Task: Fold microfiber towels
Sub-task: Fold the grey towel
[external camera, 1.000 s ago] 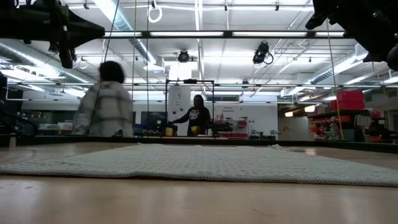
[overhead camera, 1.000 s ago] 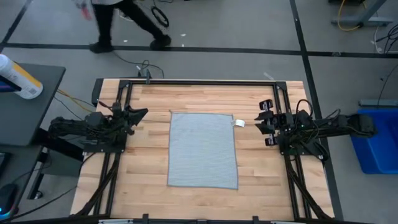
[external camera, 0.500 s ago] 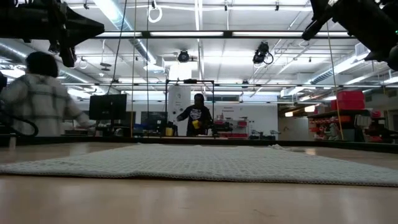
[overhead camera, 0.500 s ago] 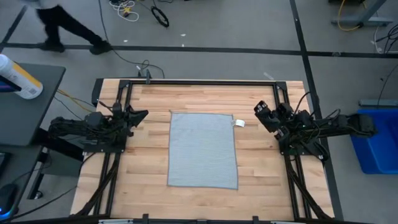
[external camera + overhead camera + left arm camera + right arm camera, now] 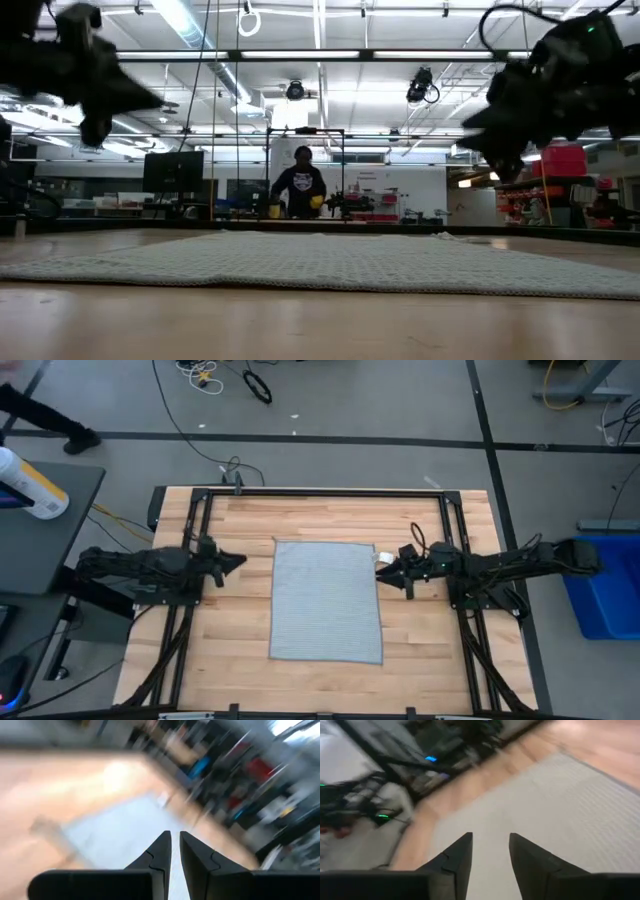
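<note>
High view: microfiber towel spread flat as one layer on the middle of the wooden table, long sides running from far edge to near edge, small white tag projecting from the far right corner. Right gripper reached in from the right to just beside that tagged corner, near the towel's right edge; finger spacing not resolved here. Left gripper pointed toward the towel's left edge, apart from the cloth, over bare wood. White bottle lying on the grey side table to the left of the bench; blue bin beyond the right arm, contents hidden. Low view: towel seen edge-on as a low ribbed strip across the tabletop; both arms hung blurred above it, neither touching the cloth; a person stood far behind in the room. Left wrist view: left gripper with fingers nearly together, a thin slit between the tips, nothing held; towel ahead, blurred. Right wrist view: right gripper with fingers parted by a modest gap, nothing held, poised over the towel.
</note>
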Available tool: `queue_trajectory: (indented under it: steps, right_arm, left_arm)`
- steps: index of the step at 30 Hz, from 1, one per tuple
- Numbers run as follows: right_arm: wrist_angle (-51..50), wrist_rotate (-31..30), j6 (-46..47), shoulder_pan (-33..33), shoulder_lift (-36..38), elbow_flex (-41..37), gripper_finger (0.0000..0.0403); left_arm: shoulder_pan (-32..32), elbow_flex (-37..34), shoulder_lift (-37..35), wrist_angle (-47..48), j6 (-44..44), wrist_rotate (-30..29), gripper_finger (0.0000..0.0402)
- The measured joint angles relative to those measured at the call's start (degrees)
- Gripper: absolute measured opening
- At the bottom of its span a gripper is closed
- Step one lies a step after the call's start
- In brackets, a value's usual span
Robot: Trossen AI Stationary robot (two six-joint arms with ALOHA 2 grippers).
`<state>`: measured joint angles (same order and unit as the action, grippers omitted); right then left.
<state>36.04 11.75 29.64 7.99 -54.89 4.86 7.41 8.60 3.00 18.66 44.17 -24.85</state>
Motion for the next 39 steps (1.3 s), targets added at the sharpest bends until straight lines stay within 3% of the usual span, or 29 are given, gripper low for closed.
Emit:
queue_trajectory:
  steps: [3,8,11,16,21,27,33,39]
  right_arm:
    - [3.44,-1.63,-0.18,0.02,-2.85,0.00,0.0121]
    - [11.27,-0.68,0.52,-0.01,-8.52,0.01,0.0126]
    - [14.17,1.58,2.18,0.02,-12.10,0.04,0.0153]
    - [13.35,-0.60,13.74,-0.45,-18.25,1.97,0.0201]
    - [10.69,5.34,18.97,0.84,-27.35,6.73,0.0271]
    - [10.56,13.15,18.58,3.42,-40.81,16.38,0.0347]
    - [10.52,21.41,18.41,4.63,-49.89,28.58,0.0351]
    - [4.65,23.66,18.41,5.12,-47.85,37.04,0.0326]
  left_arm:
    - [0.01,-0.19,2.89,5.32,3.79,4.14,0.0055]
    - [0.01,-0.68,6.56,0.88,4.92,9.11,0.0114]
    - [0.01,-0.55,7.70,-3.97,4.67,6.06,0.0163]
    - [-0.05,-0.57,8.75,-6.30,3.63,-1.05,0.0217]
    - [-0.92,-0.57,8.80,-6.20,4.95,-1.45,0.0221]
    - [-3.12,-0.57,10.24,-6.20,3.63,-1.37,0.0218]
    - [-5.24,-0.57,10.78,-8.51,3.64,0.77,0.0218]
    - [-5.76,-0.57,10.85,-11.83,3.63,1.12,0.0218]
